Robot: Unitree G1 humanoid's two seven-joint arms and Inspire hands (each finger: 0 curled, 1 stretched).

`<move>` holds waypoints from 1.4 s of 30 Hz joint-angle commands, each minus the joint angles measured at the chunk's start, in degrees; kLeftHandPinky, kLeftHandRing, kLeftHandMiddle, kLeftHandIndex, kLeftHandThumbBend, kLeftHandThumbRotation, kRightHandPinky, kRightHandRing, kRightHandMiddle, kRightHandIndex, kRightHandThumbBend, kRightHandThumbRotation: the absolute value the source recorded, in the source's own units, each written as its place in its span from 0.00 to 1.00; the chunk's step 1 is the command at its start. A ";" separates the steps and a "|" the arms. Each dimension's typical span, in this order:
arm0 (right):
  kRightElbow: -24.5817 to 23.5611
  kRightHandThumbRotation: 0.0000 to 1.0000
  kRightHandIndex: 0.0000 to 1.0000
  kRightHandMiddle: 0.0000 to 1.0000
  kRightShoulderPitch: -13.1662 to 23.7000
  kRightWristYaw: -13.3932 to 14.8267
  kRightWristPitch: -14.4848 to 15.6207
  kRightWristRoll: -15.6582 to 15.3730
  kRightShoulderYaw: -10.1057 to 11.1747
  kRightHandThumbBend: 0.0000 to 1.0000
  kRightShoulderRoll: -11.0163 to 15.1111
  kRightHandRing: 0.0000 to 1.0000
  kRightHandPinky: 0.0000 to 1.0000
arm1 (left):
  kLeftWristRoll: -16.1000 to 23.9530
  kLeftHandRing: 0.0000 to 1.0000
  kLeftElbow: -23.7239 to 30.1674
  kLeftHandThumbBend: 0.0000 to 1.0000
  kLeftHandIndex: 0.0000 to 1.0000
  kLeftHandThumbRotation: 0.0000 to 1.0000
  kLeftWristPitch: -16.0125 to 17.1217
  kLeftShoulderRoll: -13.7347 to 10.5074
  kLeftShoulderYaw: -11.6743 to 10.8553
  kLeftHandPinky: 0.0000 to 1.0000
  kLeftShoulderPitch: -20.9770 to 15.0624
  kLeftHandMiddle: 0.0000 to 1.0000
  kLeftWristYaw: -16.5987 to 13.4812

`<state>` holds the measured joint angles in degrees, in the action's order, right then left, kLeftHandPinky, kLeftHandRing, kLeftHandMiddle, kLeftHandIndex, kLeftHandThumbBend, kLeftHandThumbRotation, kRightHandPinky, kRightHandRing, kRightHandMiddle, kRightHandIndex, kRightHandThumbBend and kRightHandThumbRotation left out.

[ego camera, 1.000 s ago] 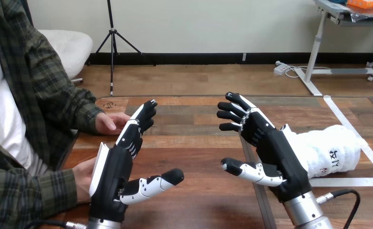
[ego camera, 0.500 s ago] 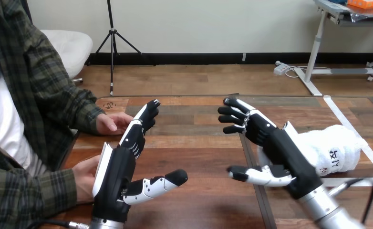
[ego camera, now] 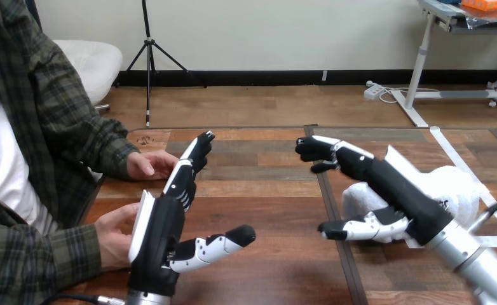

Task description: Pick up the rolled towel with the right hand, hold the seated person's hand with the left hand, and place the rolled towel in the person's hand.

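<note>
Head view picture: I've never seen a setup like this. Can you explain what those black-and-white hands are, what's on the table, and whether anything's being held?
The camera sits on a humanoid robot's head, looking down at a wooden table. The two mechanical hands are the robot's own. The left robot hand is open, beside the person's nearer hand at the view's left. The right robot hand is open too, close to a white rolled towel lying on the table; I can't tell whether they touch. Nothing is held yet.

Likely a robotics lab: a wooden table (ego camera: 265,190) marked out with white tape (ego camera: 450,147).
</note>
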<state>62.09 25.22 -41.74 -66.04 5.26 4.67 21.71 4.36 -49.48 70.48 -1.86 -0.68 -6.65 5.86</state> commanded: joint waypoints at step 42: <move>0.79 0.48 0.96 0.94 16.96 7.57 3.72 -23.88 -8.04 1.00 24.26 0.96 0.91 | 2.65 0.94 2.69 1.00 0.91 0.48 0.73 1.13 0.92 0.94 -0.72 0.95 -3.62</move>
<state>63.43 35.88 -35.88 -63.39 -16.69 -2.04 42.30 7.34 -49.47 70.49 -0.87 -0.34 -6.31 2.46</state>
